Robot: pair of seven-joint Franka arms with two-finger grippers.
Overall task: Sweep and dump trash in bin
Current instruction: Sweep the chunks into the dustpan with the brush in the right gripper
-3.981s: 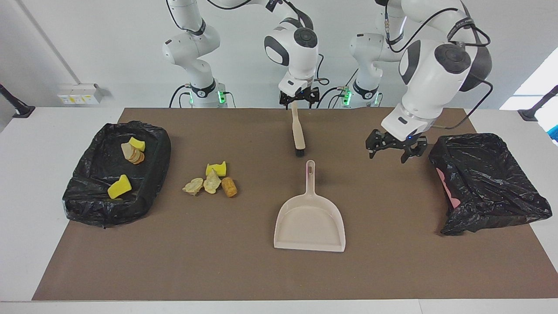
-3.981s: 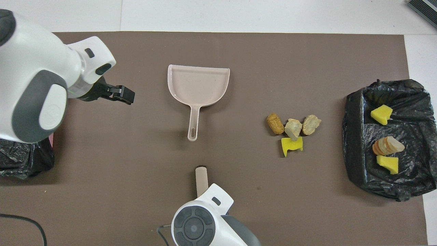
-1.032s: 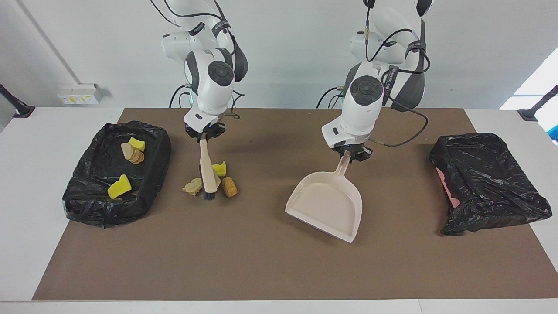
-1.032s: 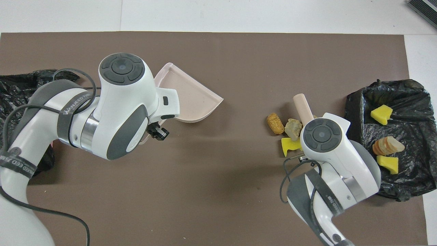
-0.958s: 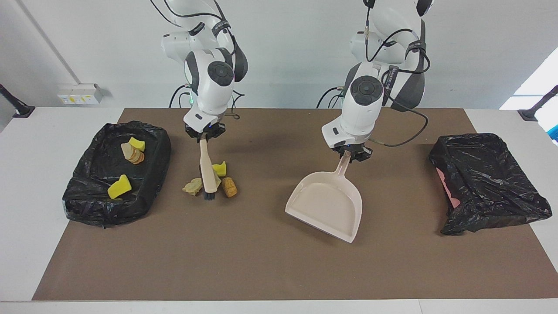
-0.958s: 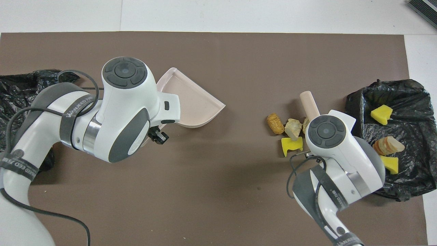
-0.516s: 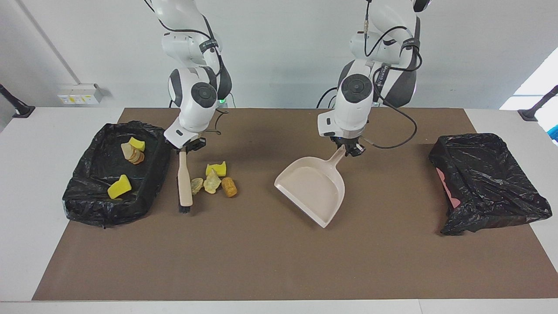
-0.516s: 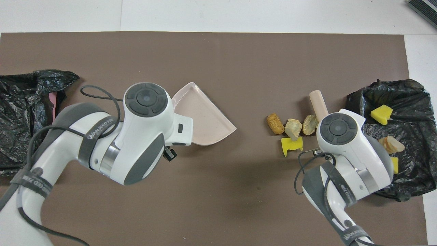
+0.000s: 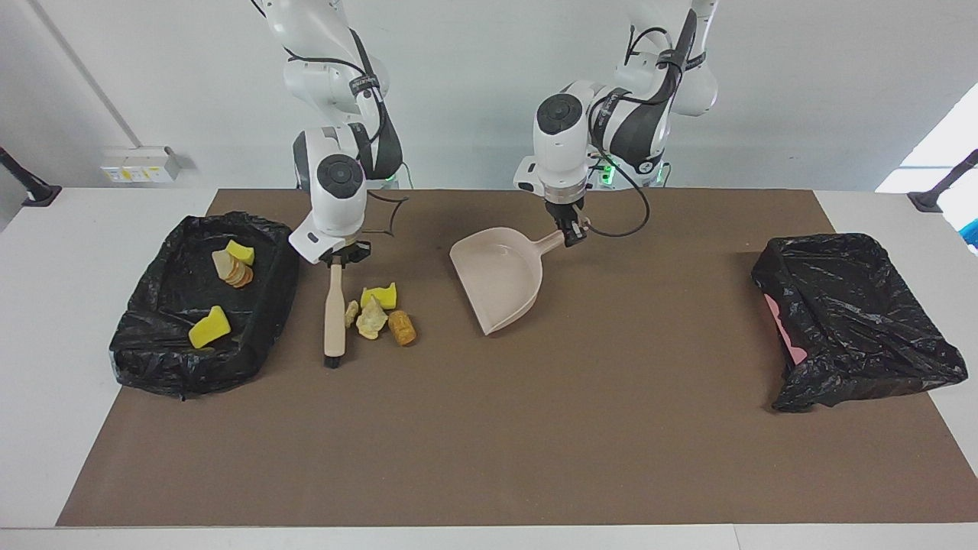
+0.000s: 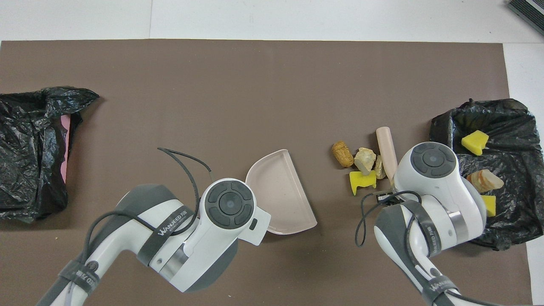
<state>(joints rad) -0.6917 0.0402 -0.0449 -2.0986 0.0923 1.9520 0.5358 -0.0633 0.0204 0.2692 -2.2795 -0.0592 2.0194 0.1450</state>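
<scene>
Brown table mat [image 9: 489, 428]: right pincer [image 9: 336, 260] grips brush [image 9: 333, 313], left pincer [image 9: 569, 229] grips dustpan [image 9: 500, 286]; sweeping step: next, push trash [image 9: 378, 315] toward nine o'clock into it.

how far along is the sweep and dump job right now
Done: both tools are picked up. The right gripper holds the beige wooden brush beside the loose trash pile; the left gripper holds the pale pink plastic dustpan, empty and apart from the pile. Left: sweeping the bits in and dumping them in a black-lined bin.

Pale pink dustpan [image 9: 500, 283], yellow, beige and brown trash [image 9: 378, 312], black-lined bins [image 9: 856, 321]
</scene>
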